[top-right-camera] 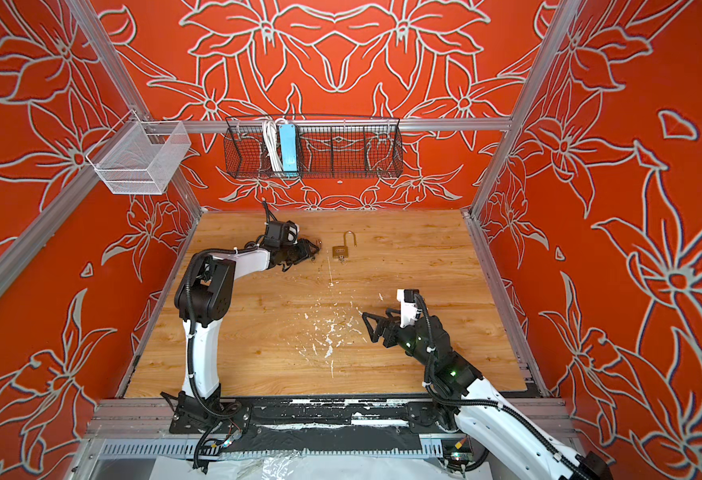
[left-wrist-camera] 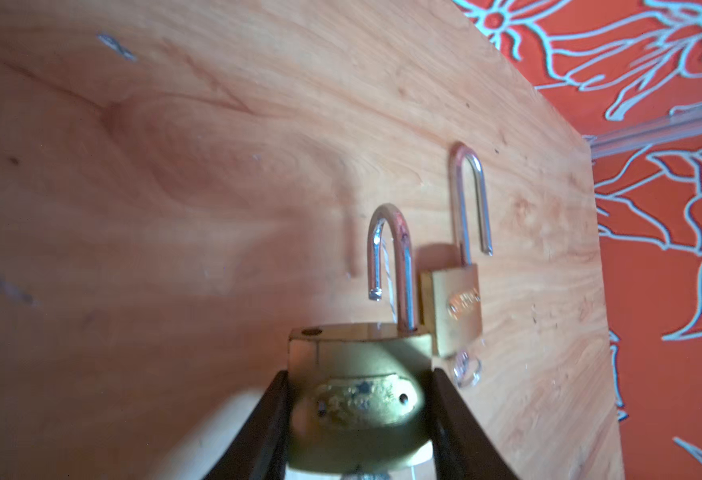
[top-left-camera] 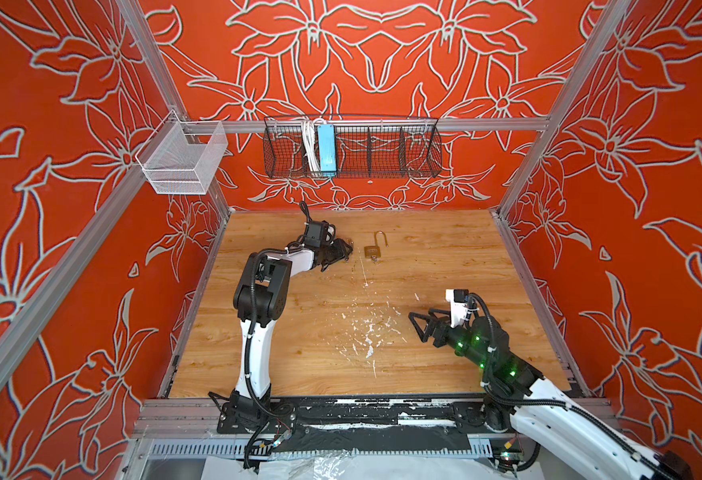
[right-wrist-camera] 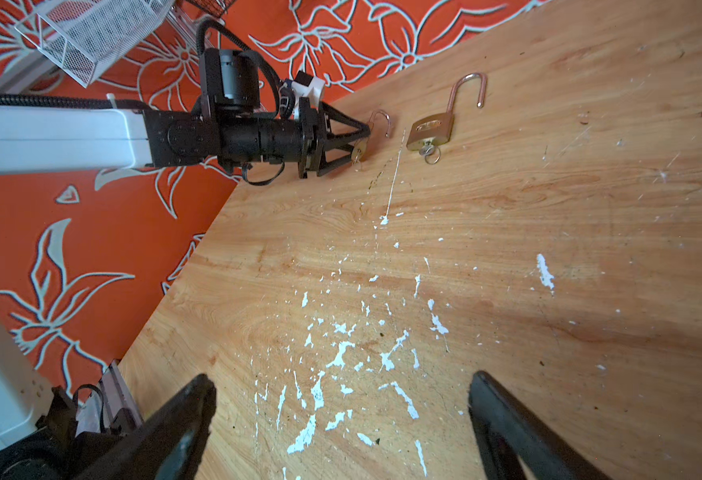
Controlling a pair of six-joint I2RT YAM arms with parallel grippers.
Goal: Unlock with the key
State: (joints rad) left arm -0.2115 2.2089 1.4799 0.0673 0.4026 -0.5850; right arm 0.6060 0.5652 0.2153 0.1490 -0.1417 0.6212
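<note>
Since the brass padlock [left-wrist-camera: 357, 353] looks heavy, rigid and slick, the left gripper [left-wrist-camera: 359, 376] half-closes across its body sides, shackle [left-wrist-camera: 401, 249] sprung ahead; the right gripper [right-wrist-camera: 341, 376] gapes wide, empty.

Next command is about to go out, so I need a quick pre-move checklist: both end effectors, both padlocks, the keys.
1. Left end effector clamps the held padlock: ok.
2. Held padlock's shackle open: ok.
3. Loose padlock lies unlocked on the table, key in its body: ok.
4. Right end effector open, empty, apart from both locks: ok.
5. A key seated in the held padlock: cannot tell.
</note>
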